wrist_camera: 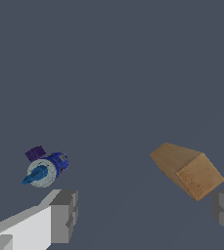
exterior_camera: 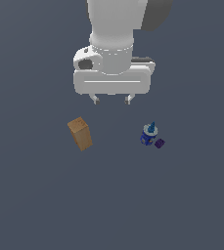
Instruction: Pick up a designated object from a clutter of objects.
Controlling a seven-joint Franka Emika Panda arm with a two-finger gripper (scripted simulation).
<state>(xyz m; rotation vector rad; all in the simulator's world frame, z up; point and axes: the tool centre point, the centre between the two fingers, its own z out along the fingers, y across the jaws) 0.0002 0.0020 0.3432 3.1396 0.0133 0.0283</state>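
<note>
Beneath me lies a flat, plain slate-grey floor (exterior_camera: 35,205). Three things rest directly on it — a tan upright box (exterior_camera: 79,134) toward the exterior view's left, and, well apart toward its right, a round blue can (exterior_camera: 147,136) with a tiny purple cube (exterior_camera: 159,143) just beside it.

Exterior view looks steeply down from afar; wrist view looks closer past the hand (wrist_camera: 143,215); both show the tan box (exterior_camera: 79,133).
</note>
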